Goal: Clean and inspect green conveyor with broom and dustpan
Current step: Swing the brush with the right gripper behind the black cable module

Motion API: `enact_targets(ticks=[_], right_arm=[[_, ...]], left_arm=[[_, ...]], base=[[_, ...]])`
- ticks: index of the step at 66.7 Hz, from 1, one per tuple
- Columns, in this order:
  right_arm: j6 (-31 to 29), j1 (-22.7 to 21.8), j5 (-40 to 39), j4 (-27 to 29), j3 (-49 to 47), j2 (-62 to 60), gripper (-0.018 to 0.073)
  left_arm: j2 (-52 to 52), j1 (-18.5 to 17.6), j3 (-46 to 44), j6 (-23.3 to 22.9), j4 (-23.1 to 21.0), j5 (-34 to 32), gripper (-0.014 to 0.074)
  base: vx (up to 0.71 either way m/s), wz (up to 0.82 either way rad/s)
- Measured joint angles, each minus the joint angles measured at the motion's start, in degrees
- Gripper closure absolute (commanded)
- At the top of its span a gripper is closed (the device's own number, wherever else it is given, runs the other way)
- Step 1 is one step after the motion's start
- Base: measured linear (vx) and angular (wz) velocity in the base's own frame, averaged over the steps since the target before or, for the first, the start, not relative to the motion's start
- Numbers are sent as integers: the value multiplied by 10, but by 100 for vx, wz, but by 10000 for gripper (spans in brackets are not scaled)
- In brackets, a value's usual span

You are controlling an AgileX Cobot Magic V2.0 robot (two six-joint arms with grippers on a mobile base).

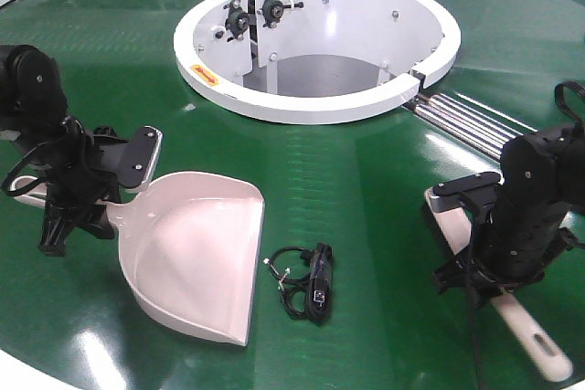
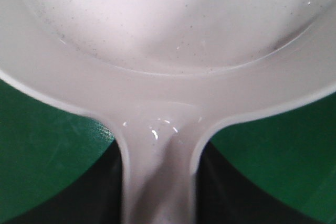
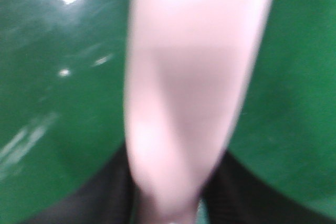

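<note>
The beige-pink dustpan [image 1: 196, 258] lies on the green conveyor [image 1: 366, 180] at the left, its lip facing the near right. My left gripper [image 1: 108, 212] is shut on the dustpan's handle. In the left wrist view the dustpan [image 2: 168, 51] fills the frame and its handle runs down between my dark fingers [image 2: 102, 192]. At the right, my right gripper [image 1: 483, 258] is shut on the beige broom [image 1: 535, 344], which lies low over the belt with its hang-hole end toward the near edge. The right wrist view shows the broom [image 3: 189, 77] blurred between the fingers [image 3: 100, 198]; its bristles are hidden.
A black cable bundle with a small plug [image 1: 311, 285] lies on the belt just right of the dustpan's lip. The white ring-shaped opening [image 1: 315, 109] sits at the middle back. Metal rollers [image 1: 462, 121] cross the belt at the right of it.
</note>
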Motion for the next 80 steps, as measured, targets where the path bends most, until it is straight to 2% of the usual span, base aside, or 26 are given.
enact_targets(ticks=[2, 16, 31, 52, 58, 62, 72, 80], right_arm=[[4, 0, 0, -4, 0, 0, 578], [18, 0, -2, -8, -1, -10, 568], [45, 0, 5, 10, -1, -87, 564], [88, 9, 84, 60, -1, -198, 564], [120, 39, 109, 60, -1, -216, 564], [156, 79, 121, 47, -1, -222, 563], [285, 194, 133, 10, -1, -214, 563], [386, 256, 133, 1, -1, -188, 563]], left_arm=[[0, 0, 0, 0, 0, 0, 604], [0, 0, 0, 0, 0, 0, 604], [0, 0, 0, 0, 0, 0, 604], [0, 0, 0, 0, 0, 0, 604], [0, 0, 0, 0, 0, 0, 604], [0, 0, 0, 0, 0, 0, 604], [0, 0, 0, 0, 0, 0, 604], [0, 0, 0, 0, 0, 0, 604]], base=[[0, 0], [0, 0], [0, 0], [0, 0], [0, 0], [0, 0], [0, 0], [0, 0]])
